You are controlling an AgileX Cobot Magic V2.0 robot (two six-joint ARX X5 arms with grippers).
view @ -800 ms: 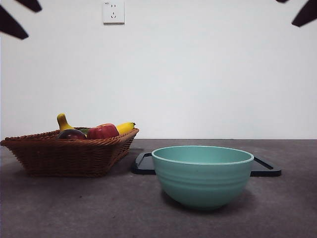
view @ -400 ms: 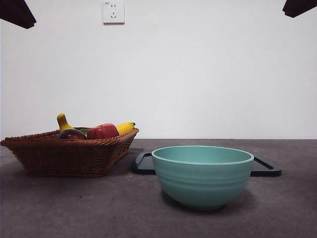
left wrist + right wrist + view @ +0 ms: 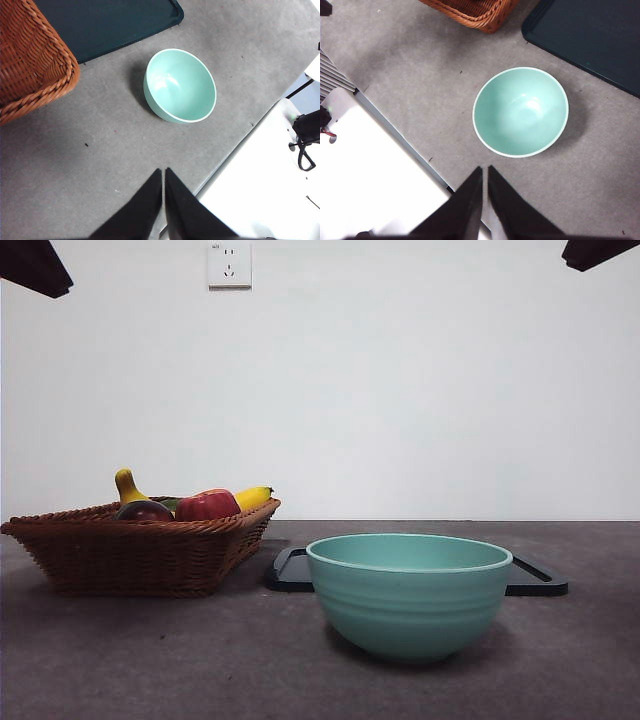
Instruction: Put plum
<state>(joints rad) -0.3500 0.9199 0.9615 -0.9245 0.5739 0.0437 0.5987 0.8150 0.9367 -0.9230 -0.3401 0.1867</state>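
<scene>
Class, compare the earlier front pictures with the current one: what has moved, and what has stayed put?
Only the grippers moved: the dark tips at the top corners of the front view closed, so less of each shows. Nothing was grasped or released. The plum stays in the basket beside the apple; bowl and tray are unchanged.

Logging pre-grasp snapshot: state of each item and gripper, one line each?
plum: in basket, untouched
basket: upright on table, holds fruit
apple: in basket beside plum
bowl: upright, empty
tray: flat behind bowl
left gripper: shut, empty, raised
right gripper: shut, empty, raised
</scene>
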